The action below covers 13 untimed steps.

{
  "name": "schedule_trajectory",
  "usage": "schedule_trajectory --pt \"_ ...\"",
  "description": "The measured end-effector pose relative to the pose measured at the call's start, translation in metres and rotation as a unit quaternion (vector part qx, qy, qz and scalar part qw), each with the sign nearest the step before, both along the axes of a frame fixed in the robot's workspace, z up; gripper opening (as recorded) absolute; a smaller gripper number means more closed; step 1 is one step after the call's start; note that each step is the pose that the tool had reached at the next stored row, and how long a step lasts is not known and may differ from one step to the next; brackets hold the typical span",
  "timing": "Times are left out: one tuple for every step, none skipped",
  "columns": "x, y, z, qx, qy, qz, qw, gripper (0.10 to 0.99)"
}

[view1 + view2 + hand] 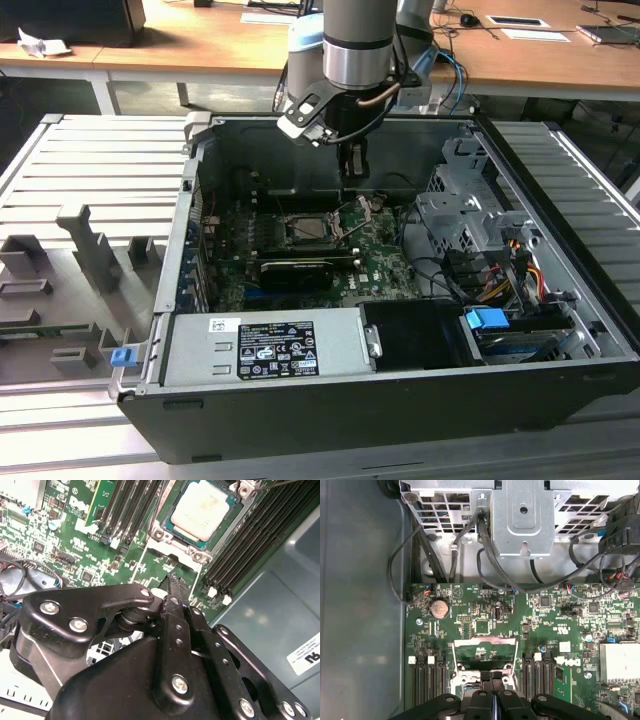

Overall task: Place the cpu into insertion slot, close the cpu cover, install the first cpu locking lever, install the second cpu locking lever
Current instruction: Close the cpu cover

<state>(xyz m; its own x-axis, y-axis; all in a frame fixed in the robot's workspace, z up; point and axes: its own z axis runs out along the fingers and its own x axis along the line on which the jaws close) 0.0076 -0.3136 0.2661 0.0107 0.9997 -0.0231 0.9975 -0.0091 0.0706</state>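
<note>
Exterior view, from its left: grey fixture tray [80, 260] is lying beside the open case [400, 420]. Inside, the cpu [303, 231] is sitting in its socket on the motherboard [385, 265], silvery top showing bare in the second wrist view. In the first wrist view the cover [484, 641] is standing raised off the socket, just beyond the fingertips. Gripper [352, 165] is hanging above the board, just right of the cpu, fingers pressed together, gripping nothing. Drive cage [470, 225] is sitting farthest right.

Open computer case [400, 415], grey fixtures [90, 258] on slatted table [110, 160]
</note>
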Motion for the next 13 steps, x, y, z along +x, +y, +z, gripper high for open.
schedule_trajectory --pt "0.0023 0.0000 0.0000 0.0000 0.0000 0.000 1.0000 0.106" --pt "0.0046 0.0000 0.0000 0.0000 0.0000 0.000 1.0000 0.106" --pt "0.0058 0.0000 0.0000 0.0000 0.0000 0.000 1.0000 0.106" --pt "0.0074 0.0000 0.0000 0.0000 0.0000 0.000 1.0000 0.106" --pt "0.0097 0.0000 0.0000 0.0001 0.0000 0.000 1.0000 0.106" --pt "0.0120 0.0000 0.0000 0.0001 0.0000 0.000 1.0000 0.106" --pt "0.0131 0.0000 -0.0001 0.0000 0.0000 0.000 1.0000 0.106" --pt "0.0135 0.0000 -0.0001 0.0000 0.0000 0.000 1.0000 0.106" --pt "0.0145 0.0000 -0.0002 0.0001 0.0000 0.000 1.0000 0.106" --pt "0.0150 0.0000 -0.0002 0.0000 0.0000 0.000 1.0000 0.106" --pt "0.0158 0.0000 -0.0003 -0.0001 0.0000 0.000 1.0000 0.106" --pt "0.0169 0.0000 -0.0005 -0.0002 -0.0001 0.000 1.0000 0.106" --pt "0.0184 0.0001 -0.0012 -0.0001 -0.0001 0.000 1.0000 0.106"
